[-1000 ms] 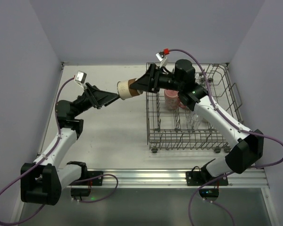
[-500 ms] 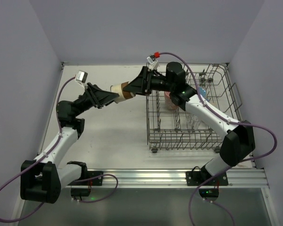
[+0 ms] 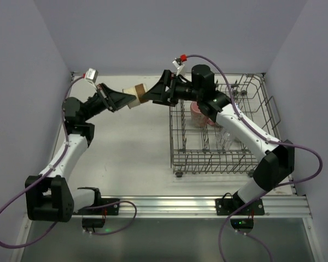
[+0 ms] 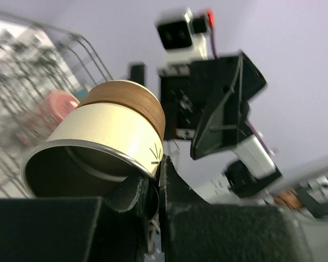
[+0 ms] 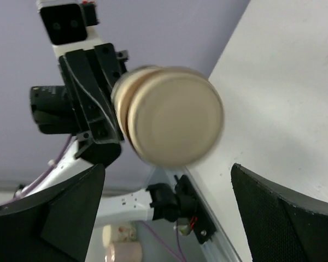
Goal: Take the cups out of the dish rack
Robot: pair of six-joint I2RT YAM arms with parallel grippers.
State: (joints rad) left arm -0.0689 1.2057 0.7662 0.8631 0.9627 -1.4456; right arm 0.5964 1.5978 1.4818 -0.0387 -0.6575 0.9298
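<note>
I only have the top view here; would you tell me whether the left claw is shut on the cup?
Observer: Yes. The left wrist view shows the left claw pinching the cup by its rim.
Operator: Thank you. Is the right claw open or gripping?
Observer: Open. In the right wrist view the right claw is spread wide, its fingers clear of the cup on both sides.

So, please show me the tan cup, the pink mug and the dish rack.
tan cup [image 4: 106,128]: left wrist view, on its cream side wall.
pink mug [image 3: 197,117]: top external view, on its body.
dish rack [image 3: 213,161]: top external view, on its near wire wall.
</note>
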